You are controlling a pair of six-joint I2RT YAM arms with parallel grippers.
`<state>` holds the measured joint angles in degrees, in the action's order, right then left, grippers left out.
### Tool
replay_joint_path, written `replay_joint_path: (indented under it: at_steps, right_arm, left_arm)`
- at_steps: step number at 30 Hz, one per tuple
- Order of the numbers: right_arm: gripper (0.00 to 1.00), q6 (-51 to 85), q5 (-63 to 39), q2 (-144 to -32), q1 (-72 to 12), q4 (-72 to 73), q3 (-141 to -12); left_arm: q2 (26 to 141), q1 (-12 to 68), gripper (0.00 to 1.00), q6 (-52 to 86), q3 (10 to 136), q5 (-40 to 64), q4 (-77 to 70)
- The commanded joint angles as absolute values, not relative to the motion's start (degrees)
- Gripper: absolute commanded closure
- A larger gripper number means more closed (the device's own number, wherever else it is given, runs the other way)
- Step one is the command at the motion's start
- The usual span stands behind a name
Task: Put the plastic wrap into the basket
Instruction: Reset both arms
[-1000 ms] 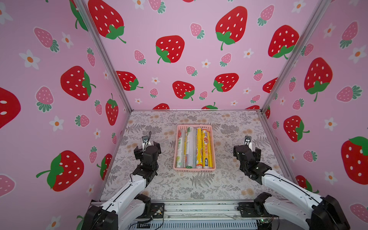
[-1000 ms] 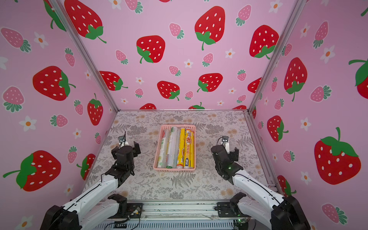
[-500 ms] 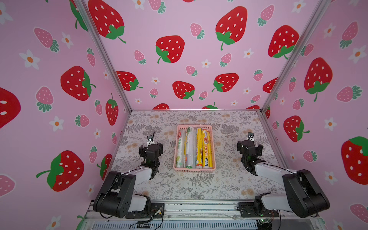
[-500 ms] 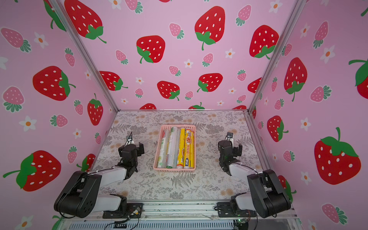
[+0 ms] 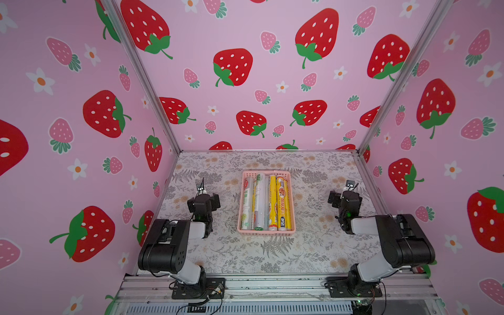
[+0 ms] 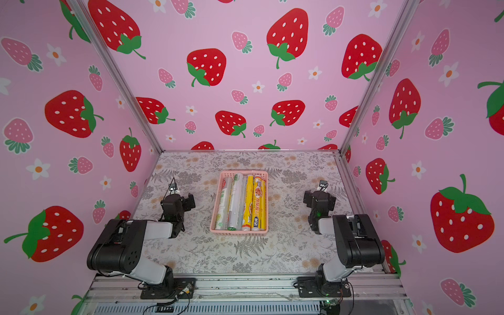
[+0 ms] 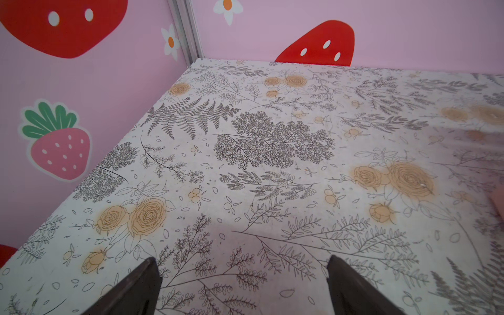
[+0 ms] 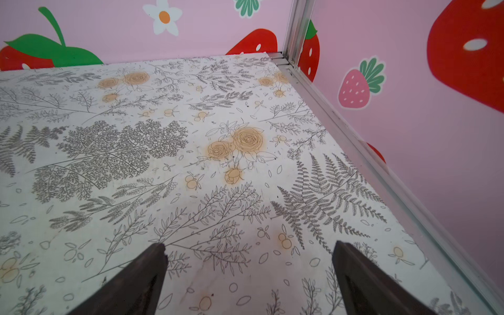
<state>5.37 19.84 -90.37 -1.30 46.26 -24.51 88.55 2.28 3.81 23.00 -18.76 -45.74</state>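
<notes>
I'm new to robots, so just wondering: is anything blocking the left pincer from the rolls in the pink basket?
Nothing visible. Only bare table lies between the open left pincer and the basket; the plastic wrap rolls lie inside, behind its low side wall.

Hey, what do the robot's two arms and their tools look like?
The left arm and right arm match: bulky black joints, white links, thin black cables, and a white tag near each wrist. The left tool and right tool have dark tapered fingers.

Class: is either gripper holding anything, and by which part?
Nothing is held. The left gripper and right gripper are open over bare table; the plastic wrap lies in the basket.
</notes>
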Motion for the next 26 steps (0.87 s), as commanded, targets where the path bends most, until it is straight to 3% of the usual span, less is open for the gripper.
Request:
replay_joint_path:
  at_steps: [1, 26]
  right_arm:
    - [0.0, 6.4, 15.4, -90.9, -1.3, 49.9, -24.4]
    - [0.0, 5.8, 15.3, -90.5, -1.6, 48.7, -24.6]
  left_arm:
    - [88.5, 2.0, 0.0, 4.7, 24.9, -15.9, -45.8]
    - [88.5, 1.8, 0.0, 4.6, 24.8, -15.6, -46.0]
